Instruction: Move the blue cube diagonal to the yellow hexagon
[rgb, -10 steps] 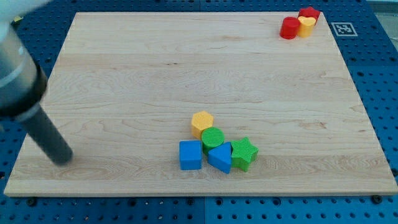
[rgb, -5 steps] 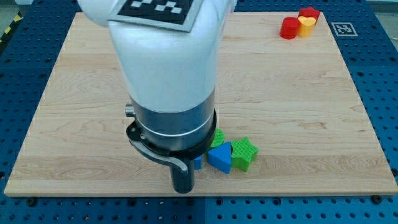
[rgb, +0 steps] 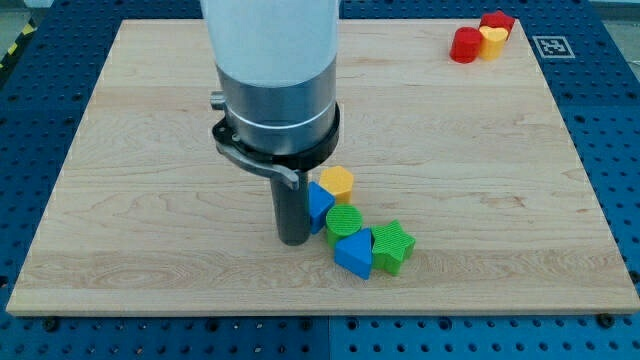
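Note:
My tip (rgb: 293, 240) rests on the board at the lower middle, touching the left side of the blue cube (rgb: 320, 205). The cube is turned at an angle and partly hidden by the rod. The yellow hexagon (rgb: 338, 182) sits just up and to the right of the cube, touching it. A green cylinder (rgb: 344, 222) lies right below the cube and hexagon.
A second blue block (rgb: 353, 254) and a green star (rgb: 394, 246) sit below the green cylinder. A red cylinder (rgb: 465, 45), a yellow heart (rgb: 492, 39) and a red block (rgb: 497, 20) cluster at the board's top right corner. The arm's body covers the upper middle.
The arm swung in from the left edge to the block cluster. The blue cube has been pushed up and rotated, and now lies beside the yellow hexagon, which shifted slightly up and right.

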